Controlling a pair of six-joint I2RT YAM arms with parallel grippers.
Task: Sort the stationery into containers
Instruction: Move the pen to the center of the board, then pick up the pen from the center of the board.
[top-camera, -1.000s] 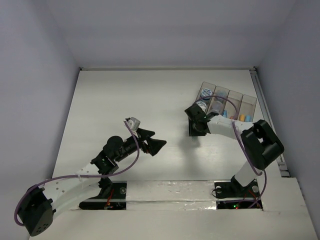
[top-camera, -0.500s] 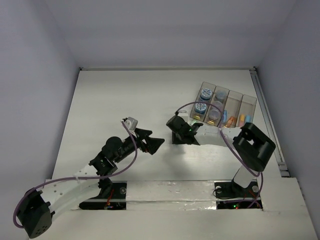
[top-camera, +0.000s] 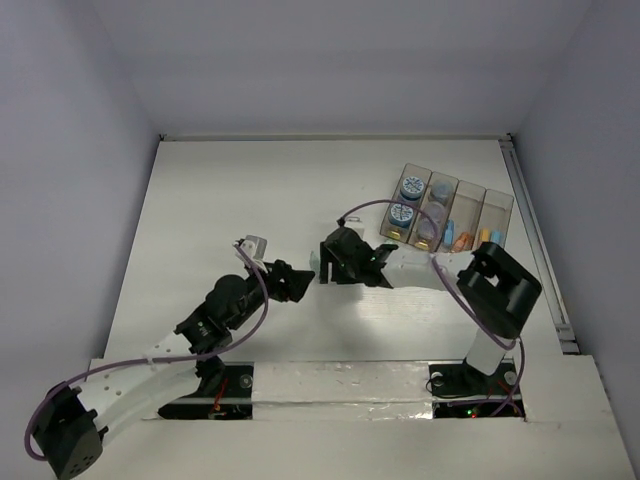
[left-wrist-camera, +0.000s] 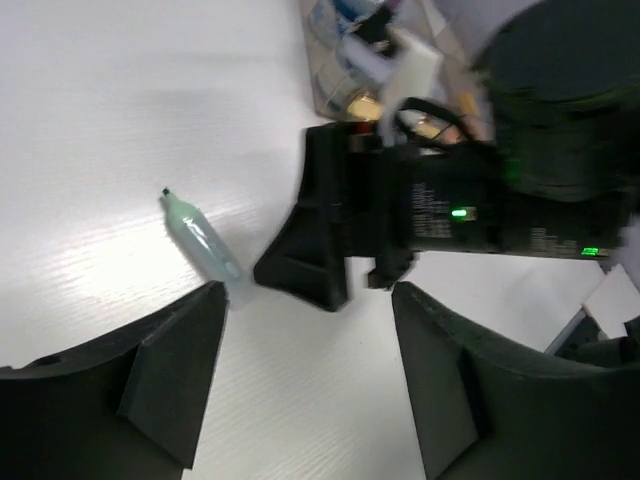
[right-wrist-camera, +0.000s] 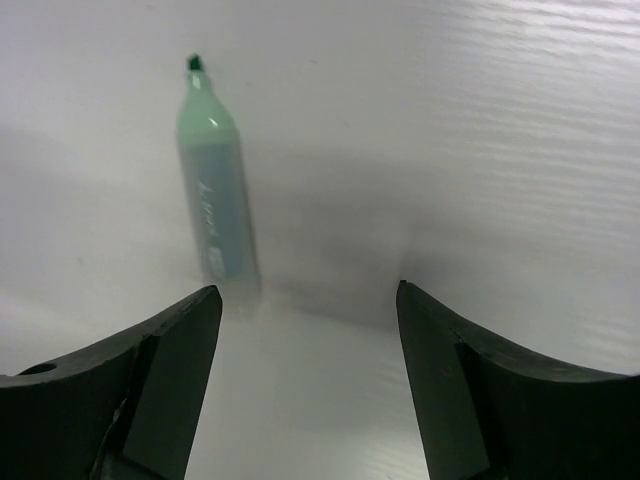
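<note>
A pale green stick (right-wrist-camera: 215, 200) lies on the white table, its tip pointing away, just beyond the left finger of my right gripper (right-wrist-camera: 306, 290). That gripper is open with nothing between its jaws. The same stick (left-wrist-camera: 205, 242) shows in the left wrist view, next to the right gripper's black fingers (left-wrist-camera: 305, 270). My left gripper (left-wrist-camera: 308, 300) is open and empty, facing the right one. From above, the stick (top-camera: 314, 263) lies between left gripper (top-camera: 292, 282) and right gripper (top-camera: 335, 262). The clear organiser box (top-camera: 497, 205) holds round tubs (top-camera: 402, 214) and orange and blue sticks (top-camera: 458, 238).
The organiser box stands at the back right of the table, near a rail (top-camera: 530, 220) along the right edge. White walls close the table in on three sides. The two arm bases (top-camera: 225, 385) sit at the near edge.
My right arm has swung left from the organiser box to the green stick and its jaws have widened. The left gripper's jaws have narrowed and it has drawn back slightly from the stick.
</note>
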